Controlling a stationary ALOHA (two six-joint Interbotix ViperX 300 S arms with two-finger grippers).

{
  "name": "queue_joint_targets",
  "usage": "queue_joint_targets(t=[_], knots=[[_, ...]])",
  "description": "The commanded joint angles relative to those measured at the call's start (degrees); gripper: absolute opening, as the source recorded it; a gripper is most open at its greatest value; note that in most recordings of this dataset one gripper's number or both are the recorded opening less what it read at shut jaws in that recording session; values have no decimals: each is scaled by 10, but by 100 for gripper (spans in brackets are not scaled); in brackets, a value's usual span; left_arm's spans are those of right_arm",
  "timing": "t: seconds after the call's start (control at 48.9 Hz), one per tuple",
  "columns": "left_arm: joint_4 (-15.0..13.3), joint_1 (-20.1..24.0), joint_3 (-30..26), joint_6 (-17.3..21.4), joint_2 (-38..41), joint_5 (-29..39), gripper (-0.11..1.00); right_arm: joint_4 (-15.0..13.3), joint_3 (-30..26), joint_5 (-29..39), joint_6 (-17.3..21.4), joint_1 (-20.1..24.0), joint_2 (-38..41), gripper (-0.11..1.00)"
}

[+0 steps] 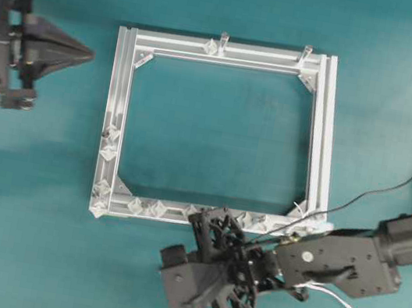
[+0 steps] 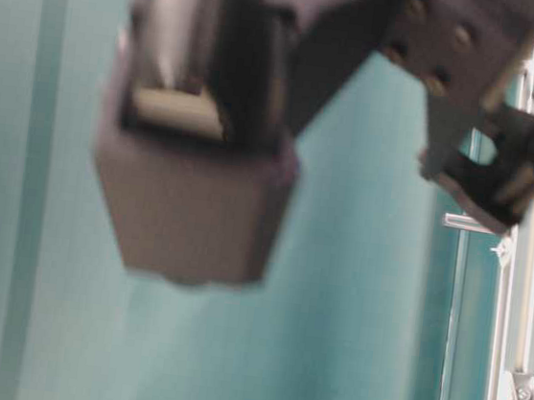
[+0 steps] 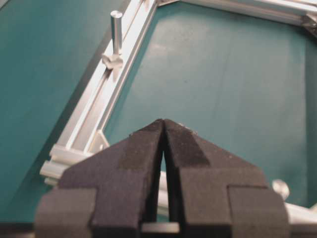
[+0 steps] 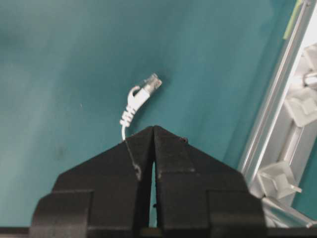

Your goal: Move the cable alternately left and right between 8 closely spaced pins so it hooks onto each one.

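Cable looks light, thin & floppy, so it'll sag and whip; best held just behind the plug, as now. Right gripper jaws pressed together, pinching cable, plug sticking out past the tips, clear of the frame. Left gripper jaws together, empty, well off cable.

White cable with pale clear plug; silvery pins on aluminium frame; teal table; black hands.
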Motion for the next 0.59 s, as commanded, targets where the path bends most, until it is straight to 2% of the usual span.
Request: queue_joint_targets(t=[0.0,0.266,0.327,0.491,0.573], knots=[[3,-1,9,2,-50,18,0,1,-33,15,18,2,1,0],[3,-1,44,-1,-200,138,0,1,-88,62,83,3,34,2],[3,-1,54,-3,-236,163,0,1,-99,71,92,4,42,13],[3,-1,70,-17,-334,232,0,1,-118,104,118,5,66,58],[3,-1,75,-21,-364,258,0,1,-121,109,127,5,73,60]])
